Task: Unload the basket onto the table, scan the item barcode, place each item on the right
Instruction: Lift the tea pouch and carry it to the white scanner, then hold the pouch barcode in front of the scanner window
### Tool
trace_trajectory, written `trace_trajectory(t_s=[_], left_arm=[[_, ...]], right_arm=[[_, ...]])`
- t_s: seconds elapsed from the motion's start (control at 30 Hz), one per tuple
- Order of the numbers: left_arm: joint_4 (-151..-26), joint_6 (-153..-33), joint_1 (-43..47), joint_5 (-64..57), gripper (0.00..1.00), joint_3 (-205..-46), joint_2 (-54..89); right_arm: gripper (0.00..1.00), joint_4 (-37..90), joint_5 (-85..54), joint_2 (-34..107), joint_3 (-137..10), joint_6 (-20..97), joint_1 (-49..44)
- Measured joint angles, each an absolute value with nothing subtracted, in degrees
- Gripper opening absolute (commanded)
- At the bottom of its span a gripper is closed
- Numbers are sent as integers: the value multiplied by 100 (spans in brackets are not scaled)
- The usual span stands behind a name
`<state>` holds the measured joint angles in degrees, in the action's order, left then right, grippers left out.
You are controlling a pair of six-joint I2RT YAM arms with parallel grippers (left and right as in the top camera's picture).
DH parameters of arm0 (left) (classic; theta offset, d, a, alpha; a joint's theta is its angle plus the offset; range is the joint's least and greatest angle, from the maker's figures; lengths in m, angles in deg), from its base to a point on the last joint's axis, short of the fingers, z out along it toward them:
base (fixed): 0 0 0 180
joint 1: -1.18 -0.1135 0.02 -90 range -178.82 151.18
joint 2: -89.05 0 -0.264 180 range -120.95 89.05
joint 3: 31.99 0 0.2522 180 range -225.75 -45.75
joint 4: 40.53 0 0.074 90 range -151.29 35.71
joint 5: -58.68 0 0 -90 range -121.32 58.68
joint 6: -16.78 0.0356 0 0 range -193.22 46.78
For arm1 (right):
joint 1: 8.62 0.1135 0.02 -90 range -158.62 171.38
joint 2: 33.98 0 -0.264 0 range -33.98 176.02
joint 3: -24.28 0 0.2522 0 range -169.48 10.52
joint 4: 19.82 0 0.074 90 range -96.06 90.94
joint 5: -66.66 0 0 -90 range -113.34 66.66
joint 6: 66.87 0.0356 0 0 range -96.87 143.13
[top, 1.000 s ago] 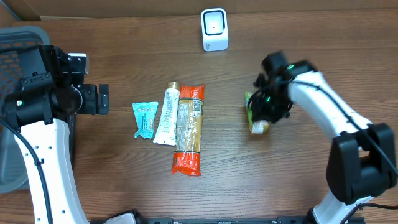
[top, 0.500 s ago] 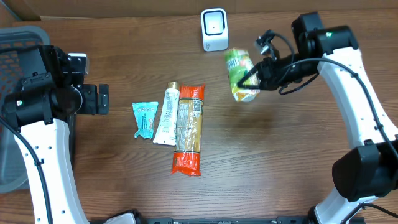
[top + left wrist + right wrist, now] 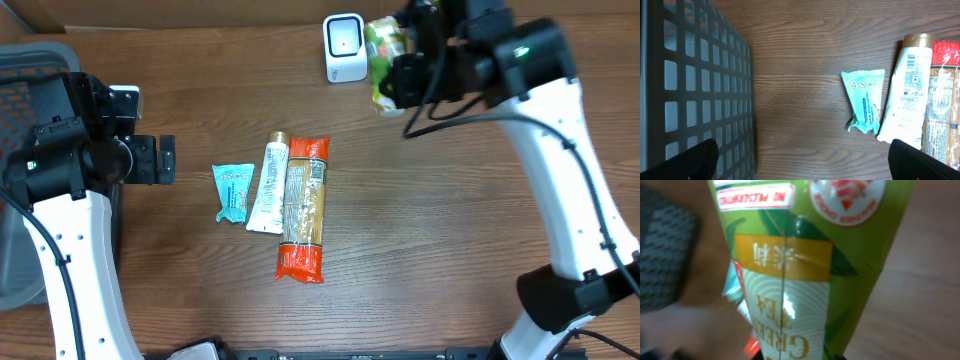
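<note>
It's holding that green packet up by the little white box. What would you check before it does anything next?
1. Grip on the green tea packet: ok, the right end effector is shut on it.
2. Packet close to the white scanner: ok, just beside it.
3. Barcode facing the scanner: cannot tell, no barcode shows.
4. The left end effector out of the way: ok, open, by the basket.
5. The teal packet, white tube and orange packet away from the raised arm: ok, lying on the table.
</note>
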<state>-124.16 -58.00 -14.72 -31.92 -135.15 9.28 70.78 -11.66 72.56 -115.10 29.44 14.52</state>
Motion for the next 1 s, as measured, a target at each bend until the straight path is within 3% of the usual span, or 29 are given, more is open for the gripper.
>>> trace_trajectory(t_s=[0.23, 0.4, 1.0], left_arm=[[-12416, -5800, -1472, -3194, 100, -13515, 928], [-12416, -5800, -1472, -3194, 100, -13515, 928], [-12416, -5800, -1472, -3194, 100, -13515, 928]], right_arm=[[4, 6285, -3513, 7558, -11523, 3211, 1926], [4, 5229, -4818, 8255, -11532, 2739, 1900], [4, 2377, -5649, 10150, -11532, -1255, 1895]])
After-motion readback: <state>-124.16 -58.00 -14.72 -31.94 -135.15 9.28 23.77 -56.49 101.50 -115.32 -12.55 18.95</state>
